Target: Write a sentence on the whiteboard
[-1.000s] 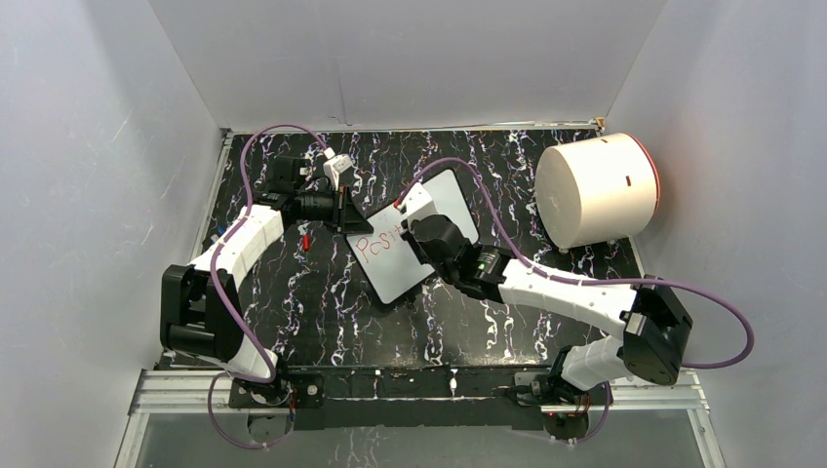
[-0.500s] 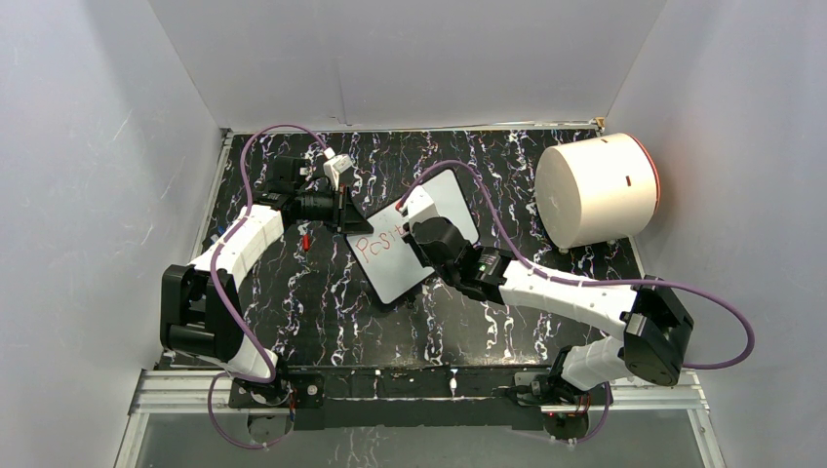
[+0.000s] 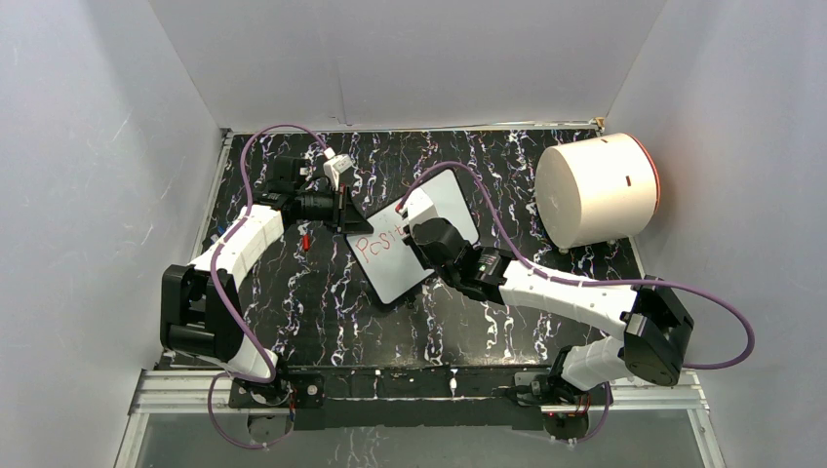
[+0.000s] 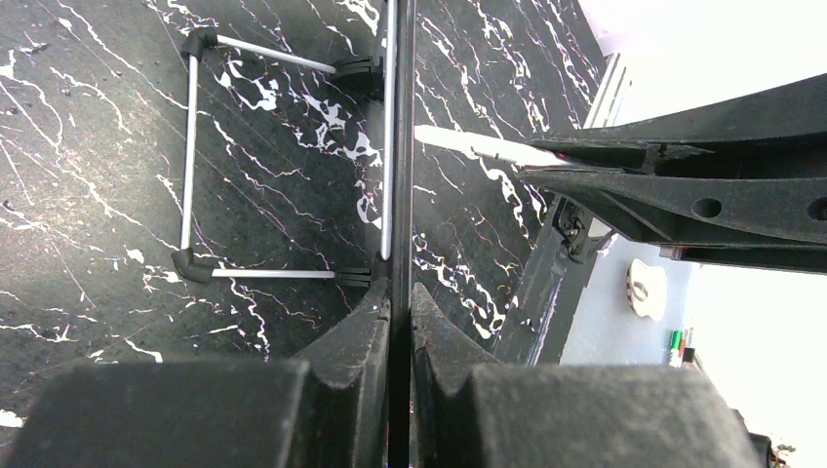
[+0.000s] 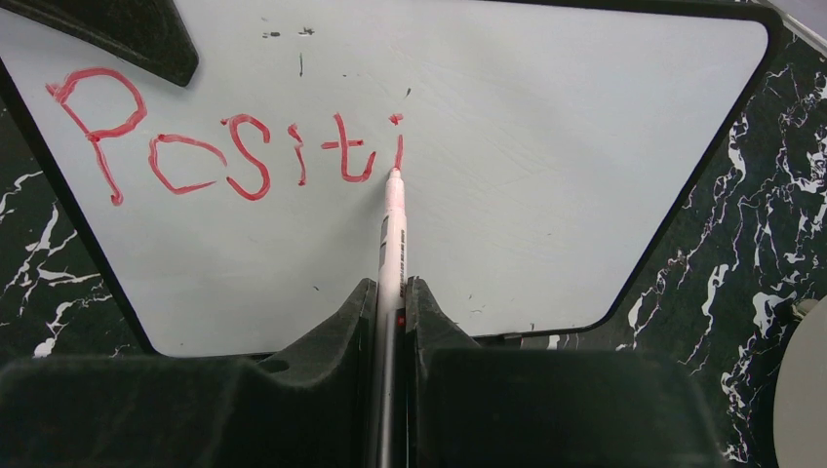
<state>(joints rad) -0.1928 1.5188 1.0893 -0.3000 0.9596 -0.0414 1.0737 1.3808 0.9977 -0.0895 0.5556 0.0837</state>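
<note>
Marbled tabletop (image 3: 322, 292): sentence (image 5: 224, 156) reads "Positi"; L pincer (image 4: 398, 295) clamps whiteboard (image 5: 546, 175), R pincer (image 5: 391, 292) clamps marker (image 5: 392, 224).

The whiteboard (image 5: 585, 146) bears the unfinished red sentence (image 5: 261, 156) "Positi".

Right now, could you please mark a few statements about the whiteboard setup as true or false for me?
1. The red sentence reads "Positi" so far. True.
2. The right tool grips a marker whose tip touches the whiteboard. True.
3. The left tool hangs open, clear of the board. False: it is shut on the whiteboard's edge.
4. The white cylinder rests on the whiteboard. False: it sits apart, toward the table's far right.
</note>
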